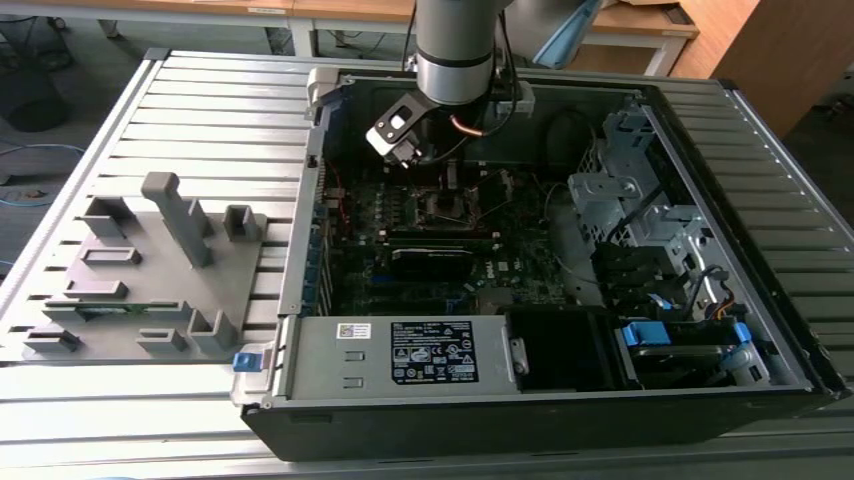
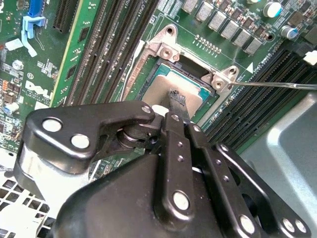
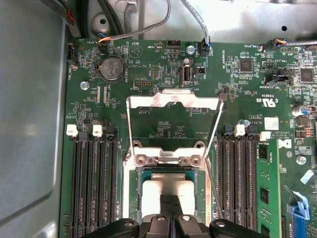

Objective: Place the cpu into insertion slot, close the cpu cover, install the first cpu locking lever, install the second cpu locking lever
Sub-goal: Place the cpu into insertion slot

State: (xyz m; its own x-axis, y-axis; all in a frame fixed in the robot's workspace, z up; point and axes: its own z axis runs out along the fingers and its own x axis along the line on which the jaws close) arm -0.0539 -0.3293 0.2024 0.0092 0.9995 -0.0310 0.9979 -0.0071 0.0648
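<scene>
Slatted grey surface (image 1: 200, 100) holds the computer case (image 1: 534, 405). Narrow-pinched fingers (image 3: 166, 210) touch the seated cpu (image 3: 171, 186); the cpu cover (image 3: 173, 100) is not yet closed.

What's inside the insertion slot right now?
The cpu lies in the insertion slot, with the cpu cover open. The gripper hides part of it; the contacts beneath are covered.

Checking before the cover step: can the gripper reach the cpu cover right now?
Probably yes. The cpu cover is flipped open just beyond the hinge with nothing over it. The gripper hangs close by, fingertips together on the cpu seated in the insertion slot.
</scene>
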